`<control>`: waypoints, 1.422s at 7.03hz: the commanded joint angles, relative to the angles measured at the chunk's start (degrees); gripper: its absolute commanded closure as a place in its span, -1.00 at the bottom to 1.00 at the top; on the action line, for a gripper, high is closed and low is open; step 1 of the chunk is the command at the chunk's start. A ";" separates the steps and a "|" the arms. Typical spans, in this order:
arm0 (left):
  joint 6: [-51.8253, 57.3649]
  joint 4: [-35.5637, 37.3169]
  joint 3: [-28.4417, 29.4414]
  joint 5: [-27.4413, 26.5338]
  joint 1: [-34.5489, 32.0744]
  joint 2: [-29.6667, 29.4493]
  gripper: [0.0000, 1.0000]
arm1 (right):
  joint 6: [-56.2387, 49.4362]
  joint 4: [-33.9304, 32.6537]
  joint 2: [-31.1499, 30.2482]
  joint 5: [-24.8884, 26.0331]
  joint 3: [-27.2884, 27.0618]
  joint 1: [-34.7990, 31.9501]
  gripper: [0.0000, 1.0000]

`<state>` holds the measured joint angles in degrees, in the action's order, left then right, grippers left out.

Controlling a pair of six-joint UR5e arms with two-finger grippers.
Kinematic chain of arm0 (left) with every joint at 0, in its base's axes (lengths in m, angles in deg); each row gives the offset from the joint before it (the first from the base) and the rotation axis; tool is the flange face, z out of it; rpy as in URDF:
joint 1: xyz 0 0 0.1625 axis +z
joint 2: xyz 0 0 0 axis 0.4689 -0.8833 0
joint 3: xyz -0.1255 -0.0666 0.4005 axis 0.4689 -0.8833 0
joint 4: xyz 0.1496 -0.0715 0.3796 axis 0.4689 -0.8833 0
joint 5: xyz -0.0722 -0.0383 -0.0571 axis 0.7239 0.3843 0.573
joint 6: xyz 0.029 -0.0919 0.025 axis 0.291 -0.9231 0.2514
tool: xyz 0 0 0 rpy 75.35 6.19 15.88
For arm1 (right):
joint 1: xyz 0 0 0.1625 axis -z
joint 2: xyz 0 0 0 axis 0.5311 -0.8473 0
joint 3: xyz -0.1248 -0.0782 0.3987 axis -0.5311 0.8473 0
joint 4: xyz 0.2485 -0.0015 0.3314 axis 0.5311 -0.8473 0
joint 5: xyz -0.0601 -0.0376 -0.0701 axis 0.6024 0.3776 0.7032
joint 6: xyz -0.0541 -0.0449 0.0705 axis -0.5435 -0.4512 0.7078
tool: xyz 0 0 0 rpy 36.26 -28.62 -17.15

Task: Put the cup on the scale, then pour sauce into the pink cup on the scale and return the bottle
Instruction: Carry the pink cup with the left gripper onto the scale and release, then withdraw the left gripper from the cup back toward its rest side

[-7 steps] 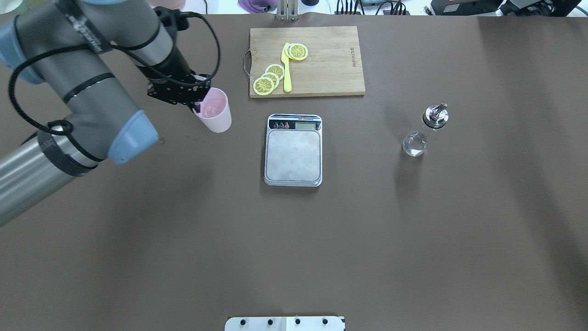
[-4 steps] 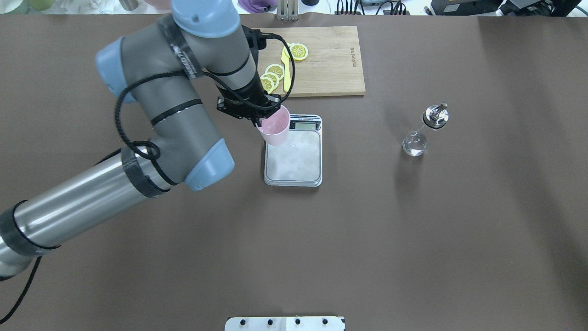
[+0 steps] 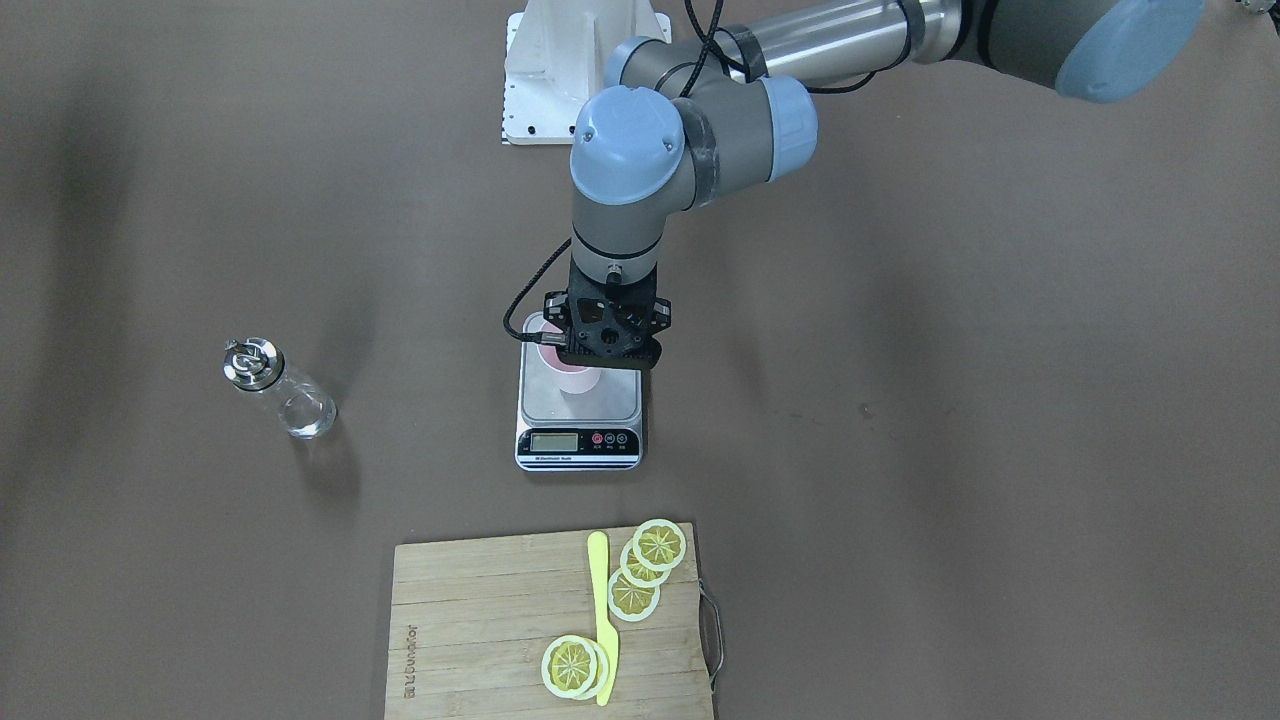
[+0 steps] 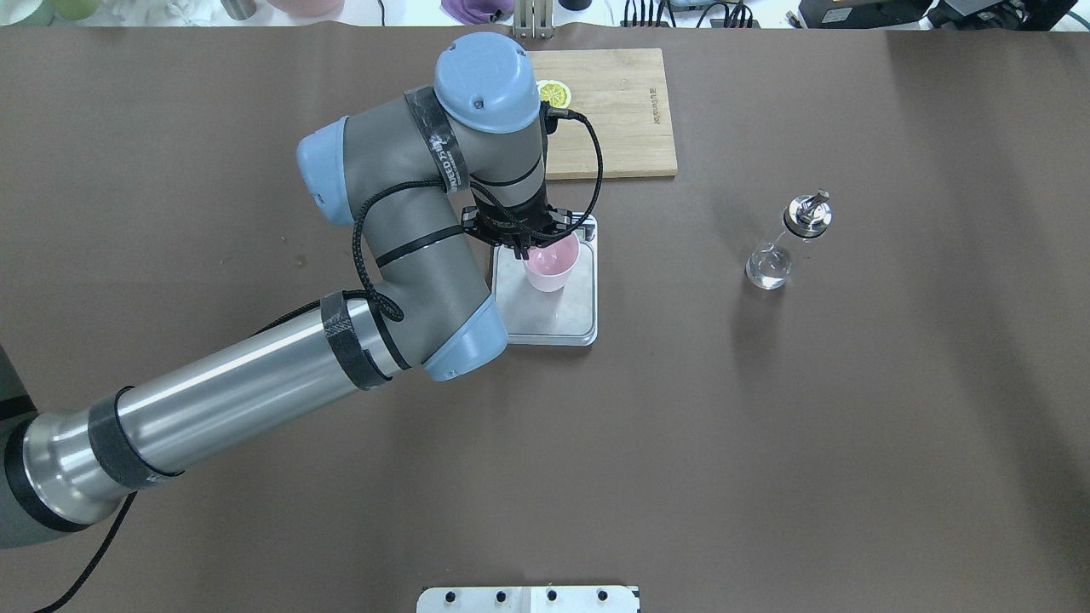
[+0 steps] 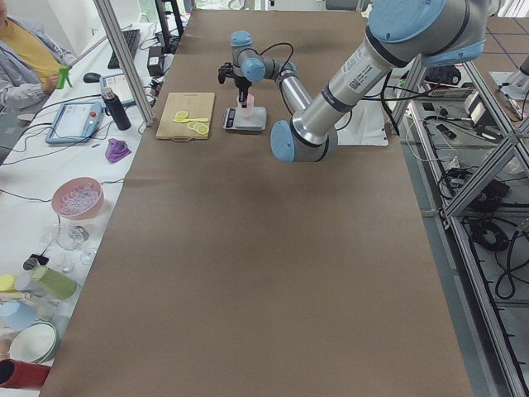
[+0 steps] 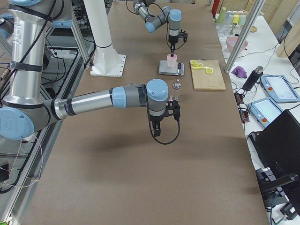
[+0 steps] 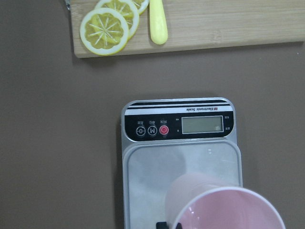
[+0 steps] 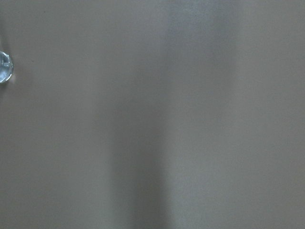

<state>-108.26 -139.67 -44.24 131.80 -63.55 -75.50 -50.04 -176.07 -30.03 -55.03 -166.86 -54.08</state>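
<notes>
The pale pink cup (image 4: 547, 266) is held by its rim in my left gripper (image 4: 528, 249), which is shut on it over the steel platform of the scale (image 4: 558, 313). I cannot tell whether the cup's base touches the platform. The cup also shows in the left wrist view (image 7: 224, 207) in front of the scale's display (image 7: 202, 124), and in the front view (image 3: 575, 378). The glass bottle (image 4: 779, 247) with its silver spout stands upright to the right of the scale. My right gripper (image 6: 159, 127) shows only in the right side view, near the bottle (image 6: 176, 86); I cannot tell if it is open or shut.
A wooden cutting board (image 4: 622, 111) with lemon slices (image 3: 655, 545) and a yellow knife (image 3: 600, 600) lies beyond the scale. My left arm's elbow (image 4: 400, 255) hangs over the table left of the scale. Cluttered side tables flank the table's far end.
My left arm has carried the pink cup rightward, from left of the scale to over its platform. The bottle and scale have not moved.
</notes>
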 commanded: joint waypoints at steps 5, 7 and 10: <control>0.49 0.41 -6.97 0.32 -3.15 2.69 -0.95 | 0.00 0.00 0.18 0.00 0.00 0.03 -1.00; 0.58 5.76 -18.56 2.59 -7.10 9.87 -0.95 | 0.35 0.00 0.35 0.09 0.26 0.03 -1.00; 10.90 5.96 -29.93 9.44 -16.94 24.89 -0.95 | 0.26 4.20 0.62 -1.65 0.18 0.99 -1.00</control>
<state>-102.76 -133.85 -69.79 138.05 -76.56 -57.02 -49.87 -173.95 -29.24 -55.44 -166.72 -53.53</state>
